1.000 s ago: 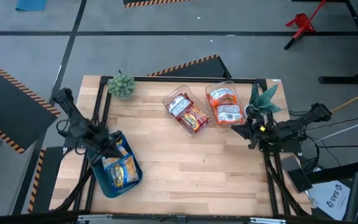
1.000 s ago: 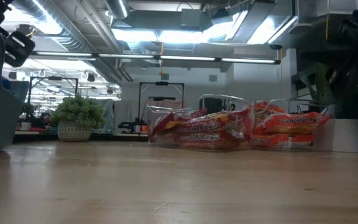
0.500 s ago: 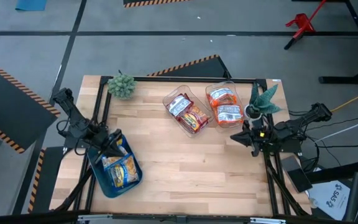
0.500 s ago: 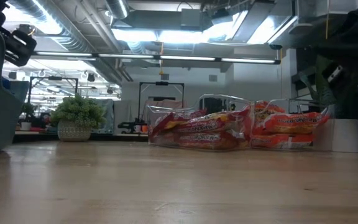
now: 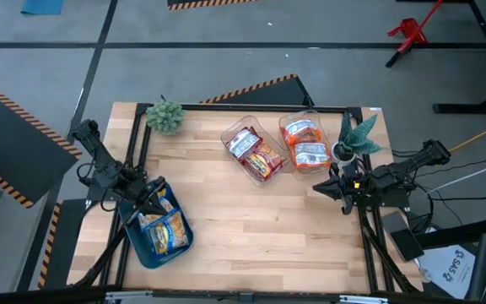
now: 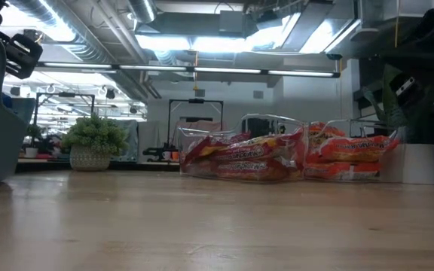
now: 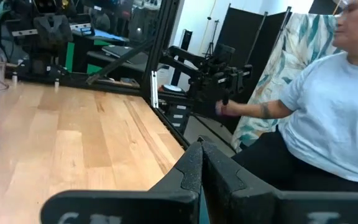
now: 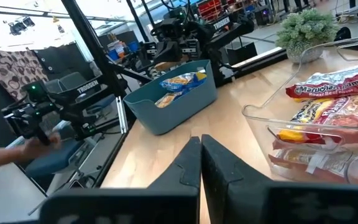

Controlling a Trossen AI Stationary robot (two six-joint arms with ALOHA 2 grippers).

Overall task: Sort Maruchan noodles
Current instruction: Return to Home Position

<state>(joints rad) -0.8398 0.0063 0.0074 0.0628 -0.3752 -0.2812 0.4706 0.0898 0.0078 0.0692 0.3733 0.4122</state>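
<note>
Both pressed together — left tool (image 5: 152,196), right tool (image 5: 318,186) | wood table (image 5: 251,221) on grey floor (image 5: 226,67) | person (image 7: 328,118) beyond

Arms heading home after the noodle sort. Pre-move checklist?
1. Left pincer empty, shut: ok.
2. Right pincer empty, shut: ok.
3. Left pincer clear of blue bin: cannot tell; the high view shows it over the bin's rim.
4. Packets sorted: ok; red-brown packets and orange packets in separate clear bins, blue-and-yellow packets in the blue bin.
5. Loose packets on table: none seen, ok.
6. Person off the table: ok, seated beyond its edge.
</note>
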